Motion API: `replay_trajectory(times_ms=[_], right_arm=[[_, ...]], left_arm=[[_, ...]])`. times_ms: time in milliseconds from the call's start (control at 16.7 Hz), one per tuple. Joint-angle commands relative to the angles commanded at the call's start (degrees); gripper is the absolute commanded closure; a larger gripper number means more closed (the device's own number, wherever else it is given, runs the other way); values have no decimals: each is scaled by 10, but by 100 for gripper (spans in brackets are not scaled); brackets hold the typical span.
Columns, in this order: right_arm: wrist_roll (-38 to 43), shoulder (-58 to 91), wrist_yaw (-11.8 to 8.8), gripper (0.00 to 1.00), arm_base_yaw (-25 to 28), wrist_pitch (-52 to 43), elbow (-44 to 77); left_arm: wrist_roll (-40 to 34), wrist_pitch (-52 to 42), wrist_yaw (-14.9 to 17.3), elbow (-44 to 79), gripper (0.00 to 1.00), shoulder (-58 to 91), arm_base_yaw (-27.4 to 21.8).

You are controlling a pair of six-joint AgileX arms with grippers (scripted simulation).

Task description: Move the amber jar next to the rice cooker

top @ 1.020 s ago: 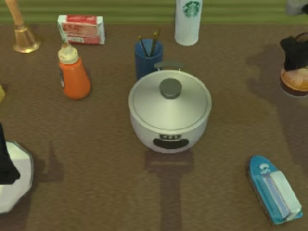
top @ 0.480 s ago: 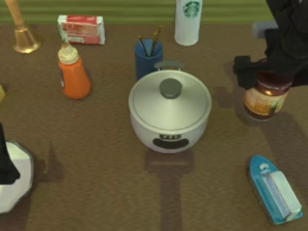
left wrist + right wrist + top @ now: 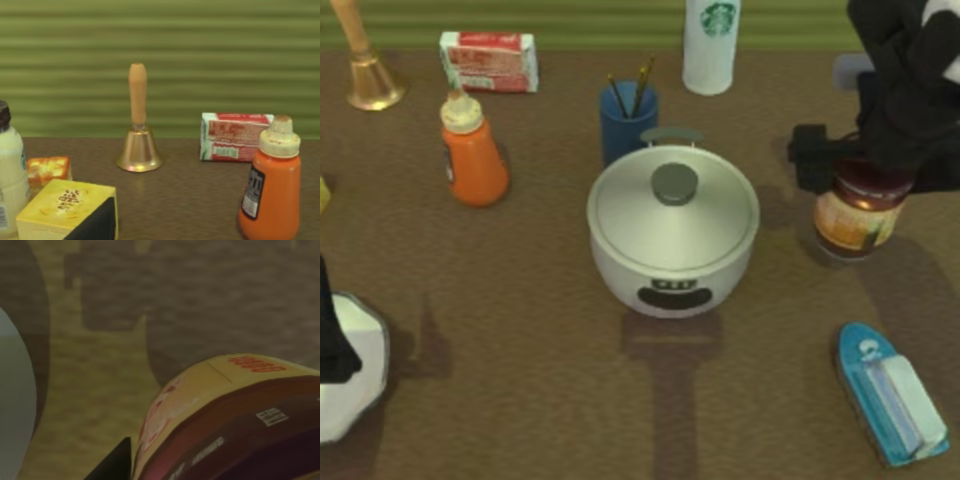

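1. The right pincer [image 3: 880, 160] grips the amber jar [image 3: 857, 212] by its maroon lid, jar hanging directly beneath it, right of the rice cooker [image 3: 672, 228], near but apart.
2. The left arm [image 3: 332, 345] sits parked at the tabletop's [image 3: 520, 330] left edge; whether its pincer is open cannot be told.
3. A white tumbler [image 3: 711, 42] bears the Starbucks logo.

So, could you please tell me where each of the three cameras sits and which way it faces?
Top view: above the table, looking down; right hand over the squat amber glass jar, left arm at the left edge.
Left wrist view: low, facing the green wall; a dark finger shows at the bottom edge.
Right wrist view: pressed close to the jar; a dark finger shows.
Shared: the orange squeeze bottle.
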Motion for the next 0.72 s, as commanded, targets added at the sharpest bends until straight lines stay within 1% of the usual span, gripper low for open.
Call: replay_trajectory(times_ms=[120,480,720], right_arm=[[0,5,0,100,-1,10,-5],[-2,45,1,100,0,95,-46],[-2,47,1,100,0,97,-47]], left_arm=[[0,0,0,0,0,0,0],[0,0,0,0,0,0,0],[0,0,0,0,0,0,0]])
